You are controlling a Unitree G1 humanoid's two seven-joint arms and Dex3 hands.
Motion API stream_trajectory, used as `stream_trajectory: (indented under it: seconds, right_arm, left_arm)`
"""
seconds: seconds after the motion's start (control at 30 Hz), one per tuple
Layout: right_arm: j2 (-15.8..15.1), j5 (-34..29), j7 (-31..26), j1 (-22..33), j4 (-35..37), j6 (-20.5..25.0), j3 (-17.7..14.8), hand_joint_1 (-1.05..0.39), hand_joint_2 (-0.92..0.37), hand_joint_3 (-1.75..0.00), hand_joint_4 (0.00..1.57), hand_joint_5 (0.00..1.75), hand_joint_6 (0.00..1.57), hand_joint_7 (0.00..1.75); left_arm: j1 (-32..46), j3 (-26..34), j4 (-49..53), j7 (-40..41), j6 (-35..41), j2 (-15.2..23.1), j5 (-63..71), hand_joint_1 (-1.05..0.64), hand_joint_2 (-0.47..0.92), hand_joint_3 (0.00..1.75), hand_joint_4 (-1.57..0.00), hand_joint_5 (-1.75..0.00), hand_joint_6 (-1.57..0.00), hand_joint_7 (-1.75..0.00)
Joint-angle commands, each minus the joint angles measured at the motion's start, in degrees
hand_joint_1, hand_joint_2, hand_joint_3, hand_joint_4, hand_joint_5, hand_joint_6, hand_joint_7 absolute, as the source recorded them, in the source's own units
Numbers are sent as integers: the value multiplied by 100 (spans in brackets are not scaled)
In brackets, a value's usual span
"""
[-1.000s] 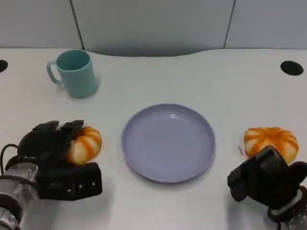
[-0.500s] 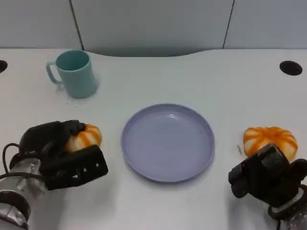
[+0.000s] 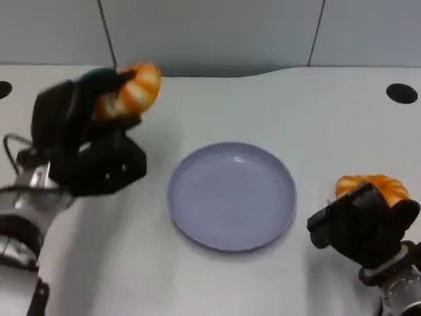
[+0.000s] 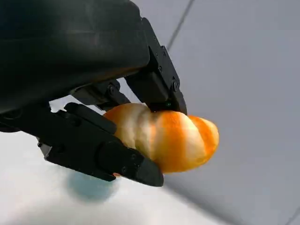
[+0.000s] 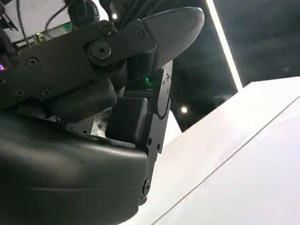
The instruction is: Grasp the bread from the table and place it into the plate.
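My left hand (image 3: 85, 141) holds an orange-and-white striped bread (image 3: 131, 89) raised high above the table's left side, left of the plate. The left wrist view shows that bread (image 4: 164, 138) pinched between black fingers (image 4: 101, 150). A lavender round plate (image 3: 231, 195) lies empty at the table's middle. A second striped bread (image 3: 376, 186) rests on the table at the right, partly hidden behind my right hand (image 3: 360, 224), whose fingers are curled in and hold nothing. The right hand's fingers (image 5: 140, 51) show close up in the right wrist view.
A teal mug (image 3: 99, 76) stands at the back left, mostly hidden behind the raised left hand and bread. Black round holes (image 3: 402, 93) sit in the tabletop at the far right and far left. A grey wall panel runs behind the table.
The left hand closed on the left bread and lifted it well up off the table, now covering the mug. The right hand stayed beside the other bread.
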Motion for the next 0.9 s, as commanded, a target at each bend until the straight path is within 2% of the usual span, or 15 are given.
stream_trajectory:
  seconds: [0.03, 0.27, 0.3, 0.33, 0.37, 0.4, 0.47, 0.53, 0.6, 0.63, 0.7, 0.73, 0.77, 0.83, 0.9]
  right_arm:
    - [82, 46, -12, -113, -35, -208, -35, -51, -88, 0, 157, 4, 146, 0]
    - [220, 124, 10, -93, -139, -448, -100, -55, -88, 0, 157, 7, 146, 1]
    - [250, 130, -18, -48, -230, -504, -97, -57, -89, 0, 157, 9, 147, 1]
    - [270, 135, -31, -19, -292, -543, -93, -58, -89, -1, 157, 12, 148, 1]
    - [291, 140, -18, 15, -365, -538, -77, -59, -89, -1, 157, 13, 149, 1]
    - [282, 126, 7, 37, -397, -477, -47, -59, -90, -1, 157, 13, 148, 1]
    - [257, 105, -16, 88, -477, -333, 9, -59, -91, -1, 157, 12, 146, 0]
    - [245, 94, -111, 158, -625, -196, 62, -59, -90, -1, 157, 10, 146, 0]
    - [257, 83, -201, 225, -797, -100, 115, -59, -91, -1, 157, 10, 146, 0]
    - [266, 76, -245, 245, -873, -63, 142, -57, -91, -1, 157, 10, 146, 0]
    - [287, 72, -340, 272, -997, -11, 191, -56, -92, -1, 157, 9, 146, 0]
    - [299, 75, -391, 291, -1056, 4, 210, -56, -92, -1, 157, 10, 147, 1]
    - [295, 89, -370, 271, -1040, -1, 217, -56, -92, -1, 157, 10, 148, 1]
    - [263, 96, -365, 255, -1037, 11, 244, -58, -92, -2, 157, 9, 146, 0]
    - [277, 73, -559, 338, -1178, -44, 260, -61, -88, -1, 157, 12, 148, 1]
  left_arm:
    - [-276, -35, -249, 104, -454, -448, -97, -21, 82, 0, -117, -19, -112, -5]
    - [-189, -436, -100, -228, -581, -1199, 129, -21, 84, 1, -122, -22, -114, -5]
    - [-136, -593, -43, -234, -505, -1296, 256, -20, 83, 1, -121, -28, -115, -5]
    - [-102, -704, -3, -215, -448, -1355, 343, -19, 82, 0, -112, -65, -116, -4]
    - [-49, -808, 53, -292, -370, -1420, 413, -19, 82, 0, -105, -83, -116, -4]
    - [21, -925, 116, -364, -240, -1478, 496, -16, 82, 0, -95, -90, -116, -3]
    - [117, -1086, 200, -598, 93, -1531, 597, -14, 82, 0, -88, -91, -114, -2]
    - [157, -1197, 224, -1039, 533, -1494, 628, -41, 81, 0, -46, -58, -73, 0]
    - [172, -1287, 170, -1288, 788, -1410, 681, -63, 82, 1, -22, -42, -50, 0]
    - [173, -1377, 120, -1251, 866, -1339, 774, -80, 86, 2, -9, -27, -36, -1]
    - [168, -1562, 11, -1059, 969, -1187, 968, -97, 90, 6, -2, -7, -22, -1]
    - [168, -1625, -39, -976, 996, -1125, 1033, -102, 91, 20, -1, -3, -11, -1]
    - [163, -1684, -111, -888, 1004, -1034, 1107, -103, 92, 27, 0, -1, -6, -1]
    - [165, -1701, -259, -873, 947, -868, 1126, -104, 92, 56, 0, 0, -1, 0]
    - [236, -1547, -456, -1017, 696, -674, 945, -105, 92, 68, 0, 0, 0, 0]
